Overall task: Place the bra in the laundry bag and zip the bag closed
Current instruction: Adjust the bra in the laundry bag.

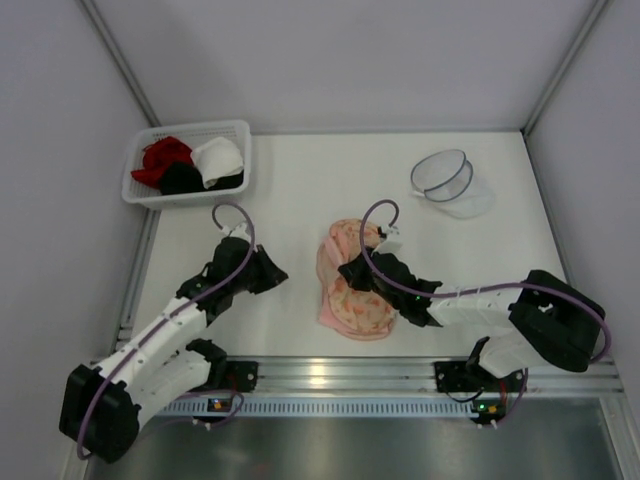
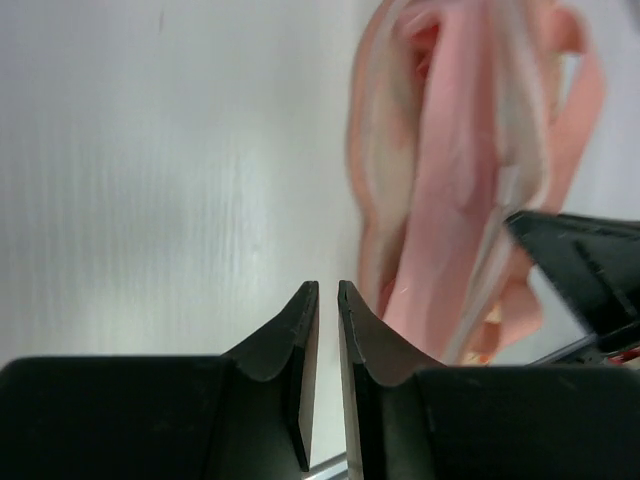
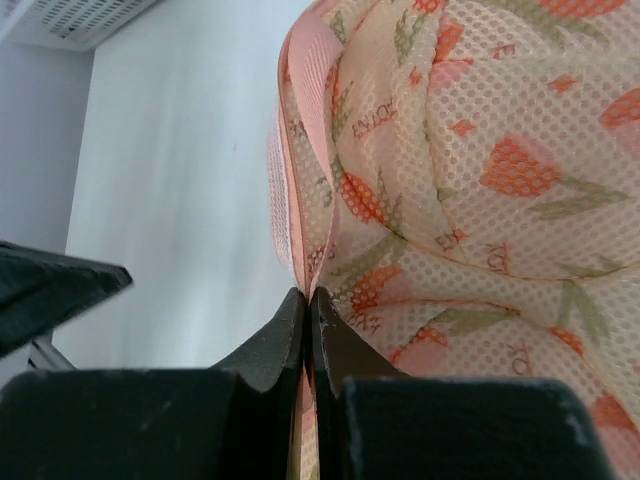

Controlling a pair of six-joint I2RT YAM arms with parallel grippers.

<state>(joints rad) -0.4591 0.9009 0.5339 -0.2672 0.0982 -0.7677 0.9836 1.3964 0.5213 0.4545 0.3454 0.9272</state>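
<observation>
The laundry bag, peach-orange mesh with a floral print, stands partly on edge at the table's middle. My right gripper is shut on its edge; in the right wrist view the fingertips pinch the bag's pink-trimmed rim. My left gripper is shut and empty, a short way left of the bag, not touching it. In the left wrist view the gripper faces the bag's edge, where smooth pale pink fabric shows between the bag's halves; I cannot tell whether that is the bra.
A white basket at the back left holds red, black and white garments. A clear round mesh bag lies at the back right. A metal rail runs along the near edge. Walls close in left and right.
</observation>
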